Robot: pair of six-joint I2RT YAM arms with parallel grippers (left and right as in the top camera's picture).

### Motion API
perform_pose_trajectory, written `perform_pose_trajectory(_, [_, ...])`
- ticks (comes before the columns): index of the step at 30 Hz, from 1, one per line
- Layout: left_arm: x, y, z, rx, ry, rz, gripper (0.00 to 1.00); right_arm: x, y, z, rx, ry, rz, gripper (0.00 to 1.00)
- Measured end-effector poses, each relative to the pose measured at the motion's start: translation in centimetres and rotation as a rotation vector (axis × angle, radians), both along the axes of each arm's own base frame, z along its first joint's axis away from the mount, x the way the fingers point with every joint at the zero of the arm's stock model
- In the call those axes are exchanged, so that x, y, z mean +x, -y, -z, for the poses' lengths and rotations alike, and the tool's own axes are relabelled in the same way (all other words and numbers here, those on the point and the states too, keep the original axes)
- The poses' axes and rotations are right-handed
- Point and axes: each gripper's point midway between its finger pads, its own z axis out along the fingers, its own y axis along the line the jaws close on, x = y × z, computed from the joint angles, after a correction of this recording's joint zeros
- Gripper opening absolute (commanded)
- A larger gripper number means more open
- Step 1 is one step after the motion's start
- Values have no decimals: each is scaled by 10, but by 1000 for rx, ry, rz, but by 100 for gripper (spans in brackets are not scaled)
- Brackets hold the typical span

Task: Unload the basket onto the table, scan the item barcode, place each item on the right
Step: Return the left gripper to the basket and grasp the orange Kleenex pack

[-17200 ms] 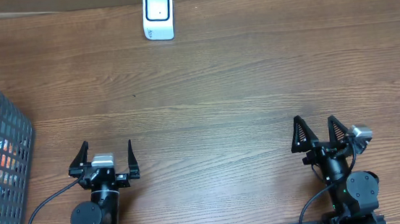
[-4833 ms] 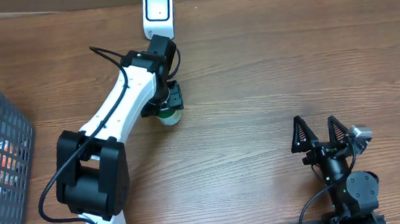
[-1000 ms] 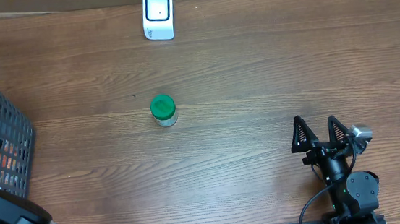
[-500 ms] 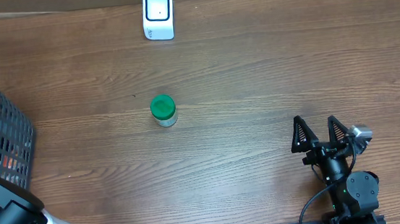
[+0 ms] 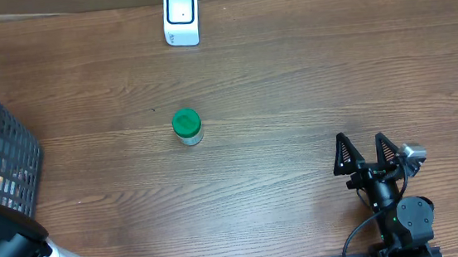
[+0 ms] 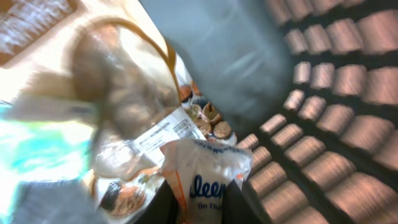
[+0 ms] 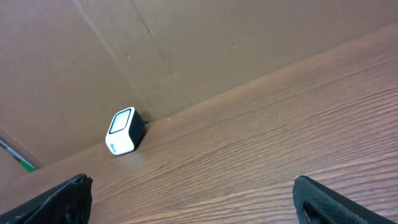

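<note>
Currently pinching a white printed packet [image 6: 205,177] with the left gripper [image 6: 200,214], clamped shut on its lower edge, deep inside the grey mesh basket [image 6: 336,74] among other wrapped goods. Probably gripped there to lift it clear for scanning. Beyond the basket's right side: green-lidded jar [image 5: 186,125] standing upright, white barcode scanner [image 5: 181,17] farther back. Far right of the basket, right gripper [image 5: 359,138] parked, spread open, empty, out of the way.

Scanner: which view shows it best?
Overhead: the scanner sits whole and sharp, window up, at the table's far edge. Right wrist shows it at a slant, against the cardboard wall. Left wrist shows none of it, only a packet inside the basket.
</note>
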Motion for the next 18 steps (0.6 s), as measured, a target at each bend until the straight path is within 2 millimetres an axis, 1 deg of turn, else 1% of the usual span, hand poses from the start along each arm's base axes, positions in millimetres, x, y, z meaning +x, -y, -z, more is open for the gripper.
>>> perform_pose_trajectory(6, [8,-8,-95,106,124,-65,4,0,0,0,0,0,0,100])
perform_pose_trajectory(11, [14,1,-171,188,309,-99,4,0,0,0,0,0,0,100])
perform_pose_trajectory(12, [15,6,-189,206,363,-100,5,0,0,0,0,0,0,100])
perform_pose_trajectory(14, [14,17,-218,229,449,-91,5,0,0,0,0,0,0,100])
perform_pose_trajectory(16, [11,39,-250,247,540,-64,5,0,0,0,0,0,0,100])
perform_pose_trajectory(18, [9,62,-269,251,593,-24,6,0,0,0,0,0,0,100])
